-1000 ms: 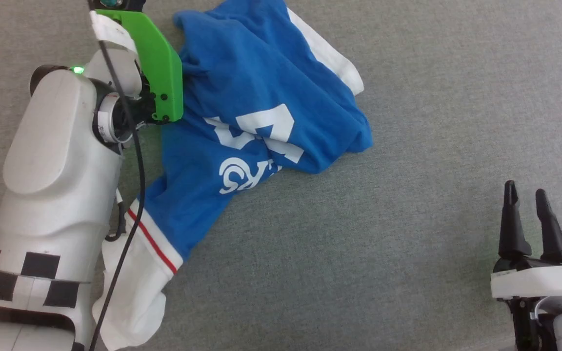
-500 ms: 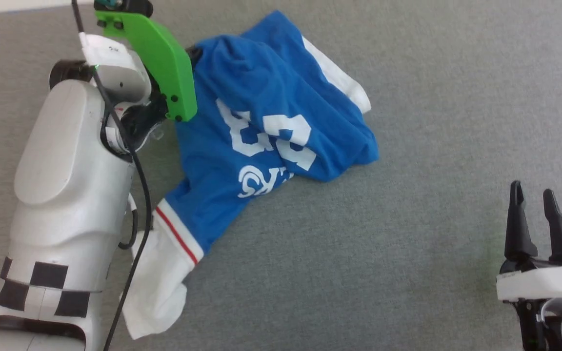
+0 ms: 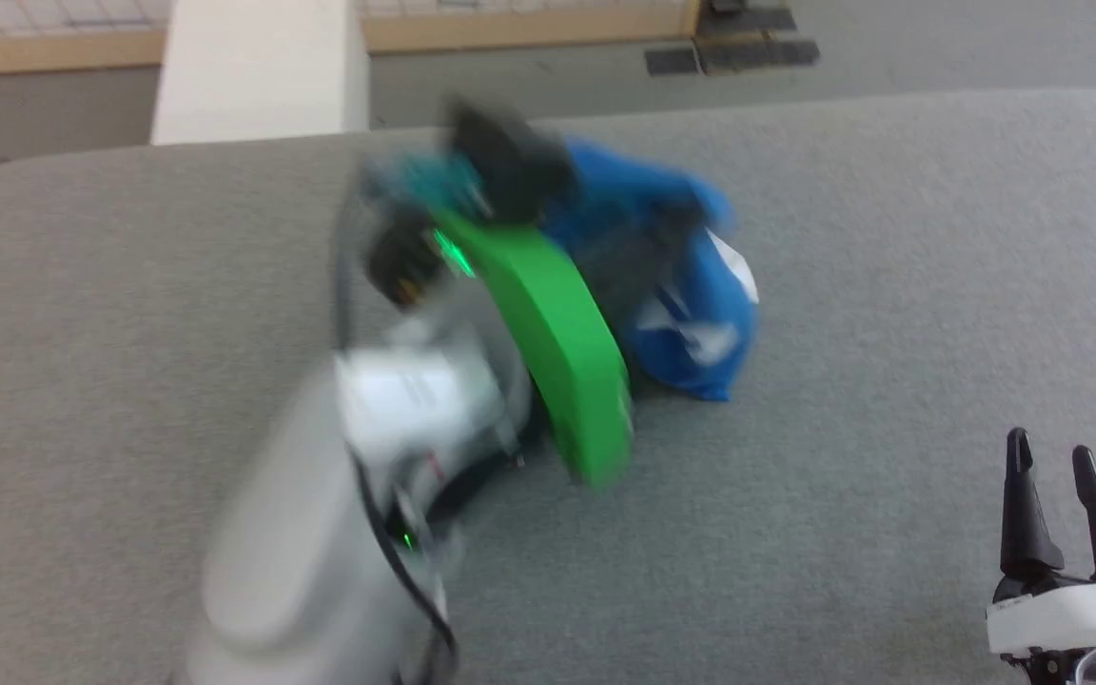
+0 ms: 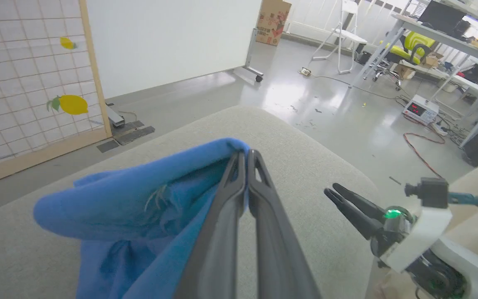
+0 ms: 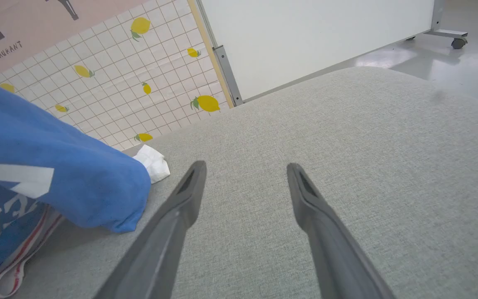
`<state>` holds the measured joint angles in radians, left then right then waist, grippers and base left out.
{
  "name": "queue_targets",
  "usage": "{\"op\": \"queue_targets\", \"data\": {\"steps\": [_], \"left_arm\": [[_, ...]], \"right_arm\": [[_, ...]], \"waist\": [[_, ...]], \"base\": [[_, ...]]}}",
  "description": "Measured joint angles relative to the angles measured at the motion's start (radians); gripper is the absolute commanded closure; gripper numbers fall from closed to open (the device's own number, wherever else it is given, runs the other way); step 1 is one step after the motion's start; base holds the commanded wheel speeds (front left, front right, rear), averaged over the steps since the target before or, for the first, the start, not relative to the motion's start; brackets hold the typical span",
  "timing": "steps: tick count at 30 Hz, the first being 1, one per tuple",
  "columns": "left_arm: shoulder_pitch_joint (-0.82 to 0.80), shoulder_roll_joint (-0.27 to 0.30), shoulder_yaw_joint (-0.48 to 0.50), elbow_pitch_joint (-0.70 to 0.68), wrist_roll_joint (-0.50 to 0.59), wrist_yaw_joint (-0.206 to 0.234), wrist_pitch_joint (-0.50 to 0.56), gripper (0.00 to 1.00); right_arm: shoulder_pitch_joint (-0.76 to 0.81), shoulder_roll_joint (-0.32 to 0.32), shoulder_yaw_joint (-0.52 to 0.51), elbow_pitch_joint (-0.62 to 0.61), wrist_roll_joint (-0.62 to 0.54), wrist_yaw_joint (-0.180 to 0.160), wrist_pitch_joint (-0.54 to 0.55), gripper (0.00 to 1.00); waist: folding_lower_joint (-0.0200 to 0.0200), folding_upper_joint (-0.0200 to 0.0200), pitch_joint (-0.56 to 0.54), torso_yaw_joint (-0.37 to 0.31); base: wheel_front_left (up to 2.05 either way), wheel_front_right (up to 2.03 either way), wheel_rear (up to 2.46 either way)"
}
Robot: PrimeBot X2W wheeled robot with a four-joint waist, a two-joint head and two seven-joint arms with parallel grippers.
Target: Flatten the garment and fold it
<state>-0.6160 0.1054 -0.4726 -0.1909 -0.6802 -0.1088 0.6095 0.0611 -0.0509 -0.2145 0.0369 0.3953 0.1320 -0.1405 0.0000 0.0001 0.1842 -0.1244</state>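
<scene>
Toward twelve o'clock in the head view, the garment hangs bunched over the grey padded surface, partly behind the blurred left arm and its green bracket. From the left wrist, the left gripper shows its fingers pressed together on a blue fold of the garment, which hangs below them. At five o'clock the right gripper sits clear of the cloth, fingers spread wide.

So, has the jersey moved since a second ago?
Yes: the jersey lay spread on the grey tabletop; now the shut left gripper has pulled it upward into a bunch.
</scene>
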Motion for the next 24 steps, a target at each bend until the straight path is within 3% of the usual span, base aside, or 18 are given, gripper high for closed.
{"op": "queue_targets", "data": {"steps": [6, 13, 14, 15, 16, 20, 24], "left_arm": [[0.267, 0.03, -0.179, -0.161, 0.025, 0.015, 0.026, 1.0], [0.515, 0.052, -0.276, -0.045, 0.045, 0.064, -0.04, 1.0], [0.525, 0.055, -0.278, -0.016, 0.054, 0.07, -0.052, 0.73], [0.535, 0.052, -0.274, 0.012, 0.055, 0.083, -0.066, 0.24], [0.54, 0.051, -0.274, 0.03, 0.055, 0.084, -0.076, 0.0], [0.561, 0.031, -0.249, 0.071, 0.05, 0.094, -0.132, 0.0], [0.569, 0.017, -0.153, 0.036, 0.007, 0.135, -0.198, 0.0]], "right_arm": [[0.025, 0.0, -0.004, -0.008, 0.0, 0.0, 0.01, 0.0], [0.037, 0.0, -0.003, -0.008, -0.002, 0.0, 0.028, 0.0], [0.037, 0.0, -0.004, -0.009, -0.006, 0.0, 0.03, 0.0], [0.038, 0.0, -0.006, -0.01, -0.01, 0.0, 0.034, 0.0], [0.038, 0.0, -0.007, -0.011, -0.012, 0.0, 0.035, 0.0], [0.038, 0.0, -0.01, -0.014, -0.018, 0.0, 0.045, 0.0], [0.044, 0.0, -0.008, -0.015, -0.019, 0.0, 0.053, 0.0]], "waist": [[0.0, 0.0, -0.044, 0.061], [0.0, 0.0, -0.059, 0.119], [0.0, 0.0, -0.059, 0.125], [0.0, 0.0, -0.06, 0.131], [0.0, 0.0, -0.06, 0.136], [0.0, 0.0, -0.069, 0.152], [0.0, 0.0, -0.09, 0.16]], "base": [[0.0, 0.0, 0.0], [0.0, 0.0, 0.0], [0.0, 0.0, 0.0], [0.0, 0.0, 0.0], [0.0, 0.0, 0.0], [0.0, 0.0, 0.0], [0.0, 0.0, 0.0]]}}
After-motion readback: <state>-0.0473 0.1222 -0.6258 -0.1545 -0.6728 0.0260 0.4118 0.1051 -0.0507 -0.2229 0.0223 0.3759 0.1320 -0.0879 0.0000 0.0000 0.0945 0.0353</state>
